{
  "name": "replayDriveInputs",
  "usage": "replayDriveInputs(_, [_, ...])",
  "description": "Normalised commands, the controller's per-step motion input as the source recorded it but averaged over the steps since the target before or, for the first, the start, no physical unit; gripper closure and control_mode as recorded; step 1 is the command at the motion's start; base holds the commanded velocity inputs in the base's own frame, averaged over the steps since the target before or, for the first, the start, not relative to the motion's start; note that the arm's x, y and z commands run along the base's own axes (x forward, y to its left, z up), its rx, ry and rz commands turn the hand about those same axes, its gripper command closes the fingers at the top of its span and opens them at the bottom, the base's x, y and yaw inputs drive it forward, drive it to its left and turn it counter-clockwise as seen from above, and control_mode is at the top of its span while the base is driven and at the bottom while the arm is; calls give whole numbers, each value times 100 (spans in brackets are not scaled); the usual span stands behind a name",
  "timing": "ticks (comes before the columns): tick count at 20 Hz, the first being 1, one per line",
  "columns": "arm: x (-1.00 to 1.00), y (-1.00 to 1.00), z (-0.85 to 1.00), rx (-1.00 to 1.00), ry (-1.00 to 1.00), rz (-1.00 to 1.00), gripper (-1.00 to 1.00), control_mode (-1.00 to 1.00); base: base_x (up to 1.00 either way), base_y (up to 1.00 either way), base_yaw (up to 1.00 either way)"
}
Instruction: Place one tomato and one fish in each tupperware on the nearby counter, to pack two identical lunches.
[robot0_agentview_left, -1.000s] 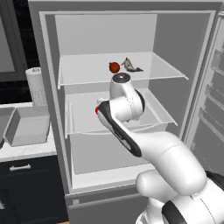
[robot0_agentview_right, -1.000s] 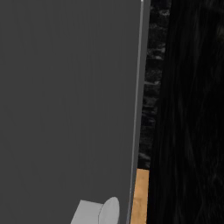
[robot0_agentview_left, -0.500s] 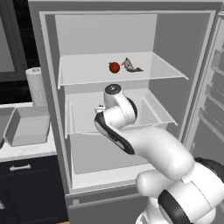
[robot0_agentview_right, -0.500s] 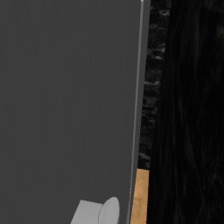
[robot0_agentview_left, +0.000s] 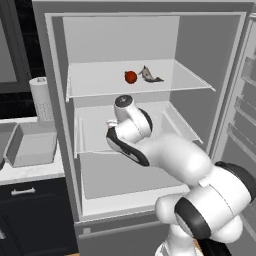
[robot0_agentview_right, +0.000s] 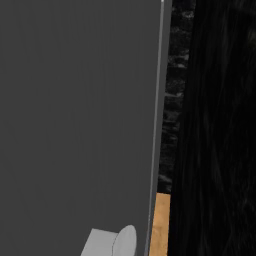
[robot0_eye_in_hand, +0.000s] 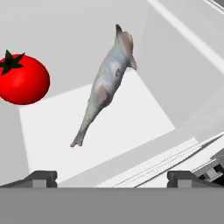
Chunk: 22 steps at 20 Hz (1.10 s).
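My gripper (robot0_eye_in_hand: 111, 177) sits spread wide, nothing between the fingertips, aimed into the open fridge (robot0_agentview_left: 150, 30). Tomato (robot0_eye_in_hand: 22, 79) and fish (robot0_eye_in_hand: 105, 87) lie just beside each other on the upper shelf (robot0_agentview_left: 90, 85), apparently not touching. Two grey tupperwares rest on the counter (robot0_agentview_left: 30, 172) left of the fridge.

Open grey fridge (robot0_agentview_left: 200, 45), evenly lit, white shelves (robot0_agentview_left: 100, 85) inside.
Door racks (robot0_agentview_left: 245, 100) swung out at right; paper towel roll (robot0_agentview_left: 41, 99) against black wall (robot0_agentview_left: 22, 45) at left; navy cabinets (robot0_agentview_left: 30, 210) below; wooden floor (robot0_agentview_right: 161, 225) beside dark panel (robot0_agentview_right: 75, 125).
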Motion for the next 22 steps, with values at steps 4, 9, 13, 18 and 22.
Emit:
replayDriveInputs(4, [24, 0, -17, -8, -7, -3, -100, -100, 0, 0, 0])
replayDriveInputs(9, [31, -3, -3, 0, 3, -3, -100, -100, 0, 0, 0])
replayDriveInputs(13, [34, -6, -8, 0, 2, 0, -100, -100, 0, 0, 0])
replayDriveInputs(18, [26, 0, -24, -1, 0, 0, -100, -100, 0, 0, 0])
replayDriveInputs(22, [26, 0, -39, -4, 0, 0, -100, -100, 0, 0, 0])
